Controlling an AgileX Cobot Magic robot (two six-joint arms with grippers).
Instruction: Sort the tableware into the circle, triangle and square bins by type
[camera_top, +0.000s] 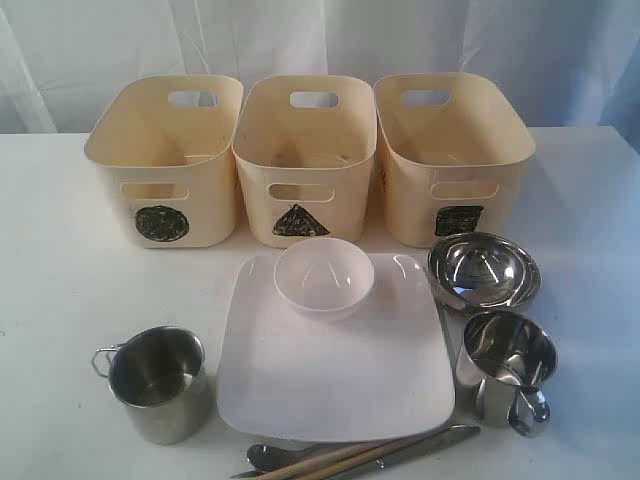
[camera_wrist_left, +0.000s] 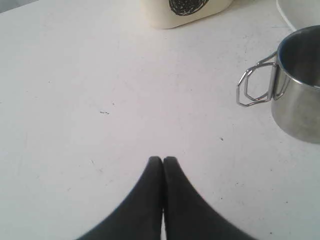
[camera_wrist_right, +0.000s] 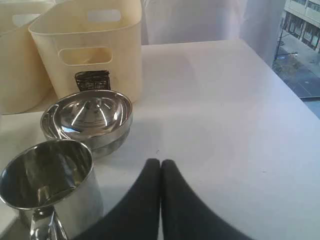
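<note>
White square plate (camera_top: 330, 370) mid-table, small white bowl (camera_top: 323, 277) on its far edge. Steel bowl (camera_top: 484, 270) off plate's far right corner. Steel mug (camera_top: 505, 355) beside plate's right edge, second steel mug (camera_top: 157, 382) beside its left edge. Steel spoon (camera_top: 268, 456), wooden chopsticks (camera_top: 330, 461) along plate's near edge. Circle bin (camera_top: 165, 160), triangle bin (camera_top: 305, 155), square bin (camera_top: 452, 155) in row behind plate. Left gripper (camera_wrist_left: 162, 162), right gripper (camera_wrist_right: 160, 165): fingers pressed together, nothing held

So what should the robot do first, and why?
Probably open the left gripper and ease it toward the steel mug nearby. Its fingers are shut on nothing above bare table, and the mug stands upright, not yet sorted.
</note>
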